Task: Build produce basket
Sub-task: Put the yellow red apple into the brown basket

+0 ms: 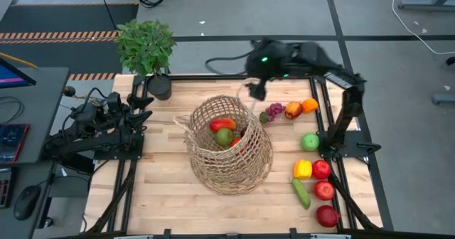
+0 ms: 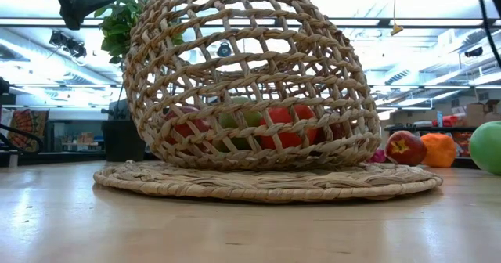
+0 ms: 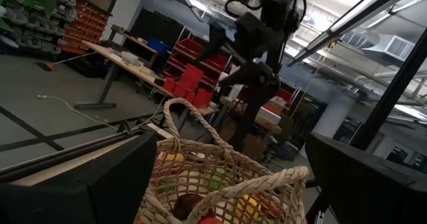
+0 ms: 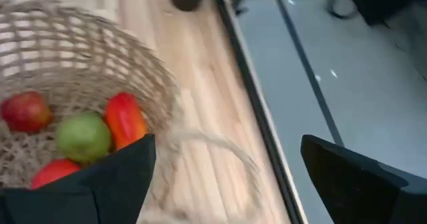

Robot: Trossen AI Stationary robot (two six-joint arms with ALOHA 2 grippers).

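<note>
Your basket (image 1: 229,148) sits mid-bench (image 1: 163,196), holding a red pepper (image 1: 222,124) and green apple (image 1: 225,136). Your right claw (image 1: 256,89) hovers wide and empty just behind its rim; your left claw (image 1: 142,109) waits wide beside the bench's left edge.

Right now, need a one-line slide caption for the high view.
Open right gripper hovers beside the wicker basket holding several fruits; more produce waits on the table's right; left gripper idle.

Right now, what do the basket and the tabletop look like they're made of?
The basket: probably natural wicker or rattan, tan and matte, with open woven strands you can see through. The tabletop: looks like light wood, butcher-block style, judging by its parallel glued strips and a slight sheen.
</note>
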